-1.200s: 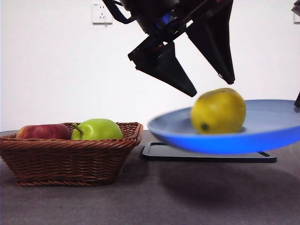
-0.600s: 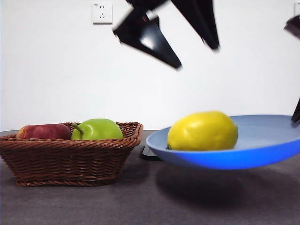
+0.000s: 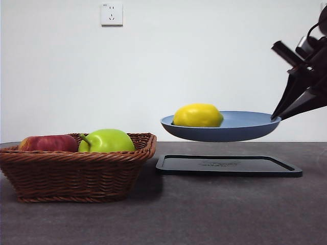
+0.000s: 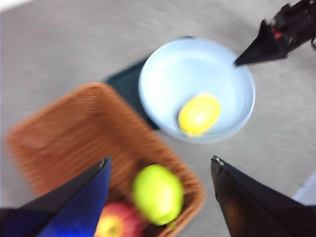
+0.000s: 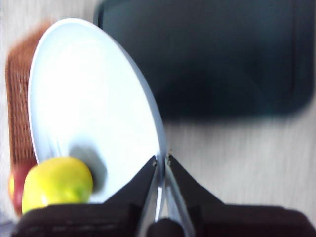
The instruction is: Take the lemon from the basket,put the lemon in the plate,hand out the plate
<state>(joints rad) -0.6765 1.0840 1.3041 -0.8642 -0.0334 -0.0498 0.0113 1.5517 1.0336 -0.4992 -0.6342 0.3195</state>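
- A staged robot test bench rather than a lived-in room: a bare white wall (image 3: pixel 204 61) carries only a wall socket (image 3: pixel 111 14).
- A plain grey tabletop (image 3: pixel 204 214) holds a few props: a wicker basket (image 3: pixel 76 173) of fruit and a black tray (image 3: pixel 230 166).

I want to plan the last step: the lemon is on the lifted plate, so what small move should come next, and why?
Probably the right gripper should lower the plate slowly onto the tray, keeping it level. Its jaws pinch only the rim, the plate hangs above the tray, and the lemon lies loose near the far side, so a tilt could roll it off.
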